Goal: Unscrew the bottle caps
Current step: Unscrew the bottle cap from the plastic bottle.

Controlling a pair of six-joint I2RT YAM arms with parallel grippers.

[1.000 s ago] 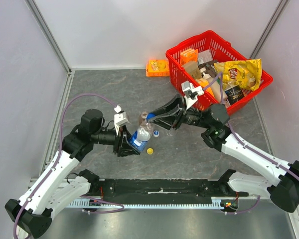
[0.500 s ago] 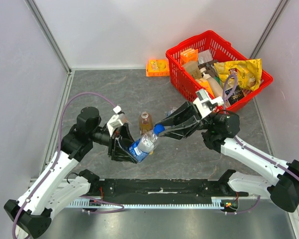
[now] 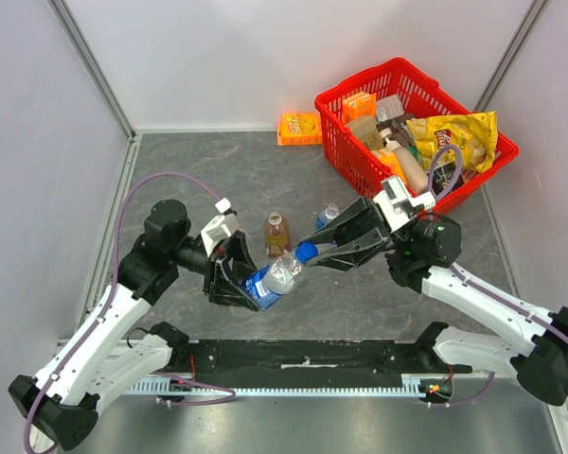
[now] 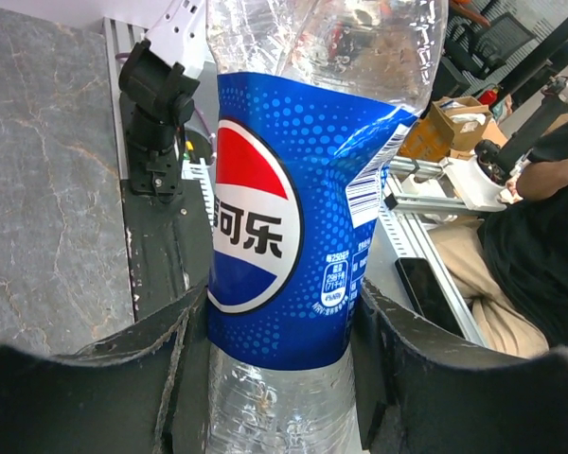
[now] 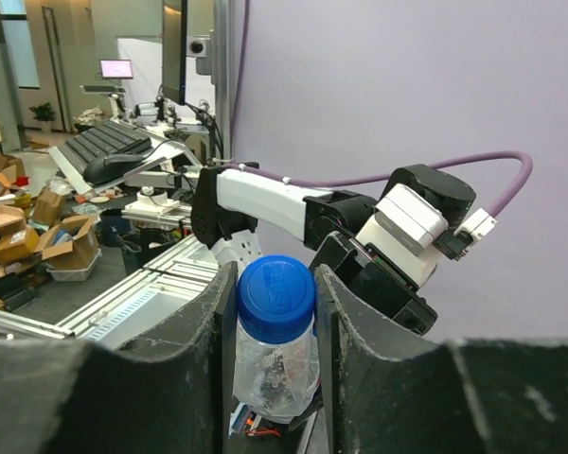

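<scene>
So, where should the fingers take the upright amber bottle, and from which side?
Probably around the round body of the amber bottle, below the neck, coming in level from its left side. It stands upright, and the held Pepsi bottle lies across its near side.

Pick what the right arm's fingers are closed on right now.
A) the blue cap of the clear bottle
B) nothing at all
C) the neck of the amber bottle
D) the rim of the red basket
A: the right wrist view shows the blue cap pinched between the right fingers, while the left fingers hold the clear bottle by its labelled body.
</scene>
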